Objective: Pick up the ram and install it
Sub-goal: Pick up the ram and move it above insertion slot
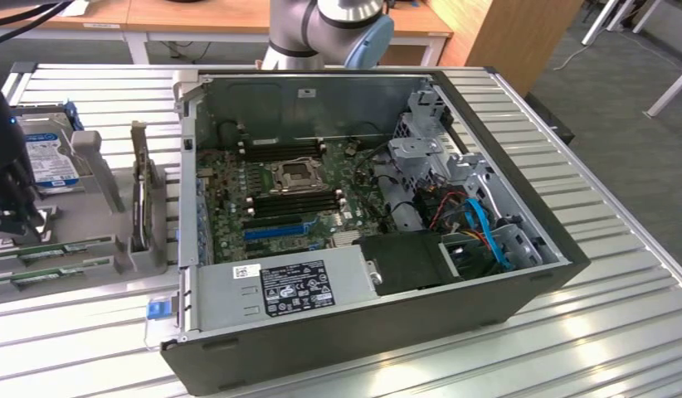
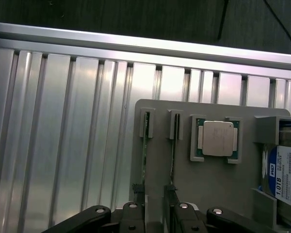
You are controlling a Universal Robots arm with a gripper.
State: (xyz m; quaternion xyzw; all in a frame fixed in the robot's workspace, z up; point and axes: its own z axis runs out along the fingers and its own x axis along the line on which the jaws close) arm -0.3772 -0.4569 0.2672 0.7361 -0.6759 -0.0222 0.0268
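Observation:
Two ram sticks, thin green boards, stand on edge in slots of a grey fixture (image 2: pixel 218 184): one ram stick (image 2: pixel 144 150) and a second (image 2: pixel 172 158) beside it. In the exterior view the same sticks (image 1: pixel 56 249) lie at the far left of the table. My gripper (image 2: pixel 155 211) hovers over their near ends, open, with one black finger (image 2: pixel 137 208) by the first stick and the other by the second. Whether the fingers touch a stick I cannot tell. In the exterior view the gripper (image 1: pixel 12 217) hangs over the fixture, left of the open computer case (image 1: pixel 518 174).
The fixture also holds a CPU (image 2: pixel 217 138) and a hard drive (image 2: pixel 287 177). Inside the case lie the motherboard with black memory slots (image 1: pixel 297 196), a CPU socket (image 1: pixel 292 173), a blue expansion slot (image 1: pixel 277 230), a power supply (image 1: pixel 291 286) and cables (image 1: pixel 485 228). Ribbed aluminium table (image 2: pixel 63 136) surrounds everything.

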